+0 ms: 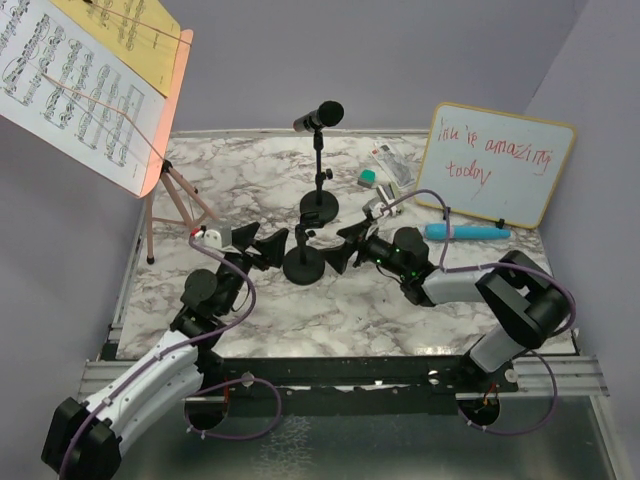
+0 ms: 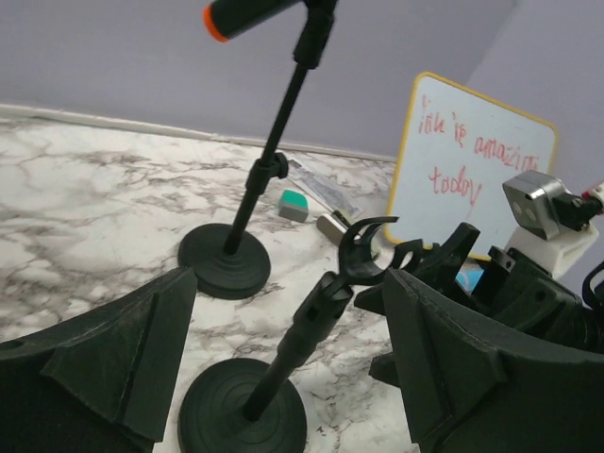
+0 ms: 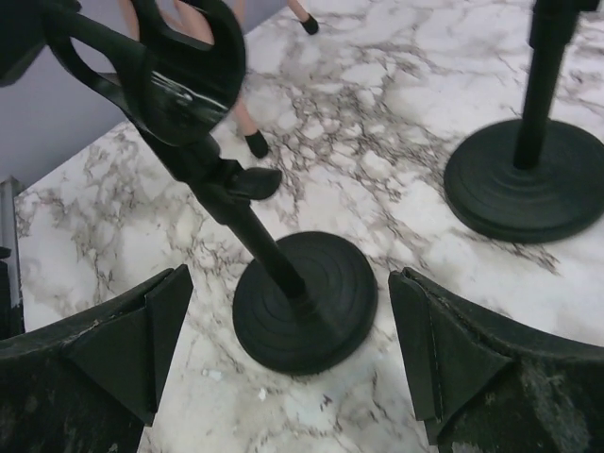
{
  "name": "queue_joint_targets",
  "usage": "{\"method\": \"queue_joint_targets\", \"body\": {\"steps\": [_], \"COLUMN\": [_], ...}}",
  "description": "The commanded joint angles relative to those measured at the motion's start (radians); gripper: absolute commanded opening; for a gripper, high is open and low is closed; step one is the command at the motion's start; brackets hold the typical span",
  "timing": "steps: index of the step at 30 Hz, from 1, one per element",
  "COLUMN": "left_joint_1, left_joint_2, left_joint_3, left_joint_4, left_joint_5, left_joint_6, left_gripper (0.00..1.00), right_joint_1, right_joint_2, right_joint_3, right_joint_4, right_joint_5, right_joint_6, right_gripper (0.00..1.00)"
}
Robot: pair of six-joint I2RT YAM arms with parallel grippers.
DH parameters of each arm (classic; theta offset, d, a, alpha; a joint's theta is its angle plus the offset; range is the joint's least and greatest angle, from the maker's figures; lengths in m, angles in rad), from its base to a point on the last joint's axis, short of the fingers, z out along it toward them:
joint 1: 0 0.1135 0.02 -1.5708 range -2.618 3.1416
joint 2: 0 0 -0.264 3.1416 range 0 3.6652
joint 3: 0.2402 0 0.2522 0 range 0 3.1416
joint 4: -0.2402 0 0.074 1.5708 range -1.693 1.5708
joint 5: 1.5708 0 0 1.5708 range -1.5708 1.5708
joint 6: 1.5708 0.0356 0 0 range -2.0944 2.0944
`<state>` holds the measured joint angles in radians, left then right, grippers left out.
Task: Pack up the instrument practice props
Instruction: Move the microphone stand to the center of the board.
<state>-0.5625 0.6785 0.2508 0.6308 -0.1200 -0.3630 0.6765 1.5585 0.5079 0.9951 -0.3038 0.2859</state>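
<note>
Left tool [image 2: 293,288], right tool [image 3: 291,278], both spread apart, mic pole [image 3: 330,297] between — seemingly untouched, sheet-music pages [image 1: 70,90] visible only overhead

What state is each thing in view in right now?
Rack: upright, sheets on it.
Black mic: clipped in far pole.
Near pole: upright, clip empty.
Blue mic: lying on table.
Whiteboard: propped up, written on.
Left hand: open.
Right hand: open.

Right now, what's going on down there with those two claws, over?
Left gripper open, right gripper open. Near mic pole stands between them, clip empty, not gripped. Second pole with black microphone just behind, close.
</note>
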Motion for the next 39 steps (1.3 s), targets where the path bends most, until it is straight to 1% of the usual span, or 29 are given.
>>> {"method": "queue_joint_targets", "body": {"steps": [1,4,8,10,15,16,18,21,27,32,35,39], "left_joint_1": [-0.002,-0.004,-0.007,-0.006,-0.007,-0.007,-0.008,-0.008,-0.010,-0.010,-0.012,-0.015], "left_joint_2": [-0.125,-0.204,-0.285,-0.302,-0.289,-0.281,-0.266,-0.258,-0.279,-0.285,-0.288,-0.294], "left_joint_3": [-0.065,-0.103,-0.141,-0.144,-0.136,-0.134,-0.126,-0.122,-0.124,-0.122,-0.122,-0.123], "left_joint_4": [-0.118,-0.155,-0.204,-0.224,-0.235,-0.235,-0.237,-0.242,-0.250,-0.250,-0.250,-0.250], "left_joint_5": [-0.159,-0.199,-0.266,-0.296,-0.308,-0.309,-0.308,-0.311,-0.311,-0.302,-0.299,-0.300], "left_joint_6": [-0.083,-0.098,-0.103,-0.105,-0.096,-0.095,-0.091,-0.091,-0.091,-0.093,-0.093,-0.091], "left_gripper": [0.86,0.87,0.89,0.90,0.93,0.93,0.99,0.99,0.99,0.99,0.99,0.99], "right_joint_1": [0.068,0.104,0.131,0.140,0.154,0.154,0.154,0.155,0.155,0.150,0.129,0.092], "right_joint_2": [0.111,0.193,0.287,0.328,0.391,0.401,0.416,0.426,0.379,0.297,0.238,0.147], "right_joint_3": [0.058,0.080,0.142,0.168,0.223,0.232,0.240,0.232,0.157,0.062,-0.001,-0.079], "right_joint_4": [0.204,0.288,0.332,0.352,0.364,0.360,0.360,0.381,0.402,0.406,0.401,0.356], "right_joint_5": [0.061,0.120,0.169,0.179,0.177,0.173,0.168,0.168,0.205,0.330,0.391,0.515], "right_joint_6": [-0.062,-0.069,-0.058,-0.054,-0.042,-0.041,-0.034,-0.025,-0.042,-0.073,-0.076,-0.073], "right_gripper": [0.91,0.89,0.85,0.83,0.76,0.74,0.68,0.57,0.34,0.19,0.16,0.08]}}
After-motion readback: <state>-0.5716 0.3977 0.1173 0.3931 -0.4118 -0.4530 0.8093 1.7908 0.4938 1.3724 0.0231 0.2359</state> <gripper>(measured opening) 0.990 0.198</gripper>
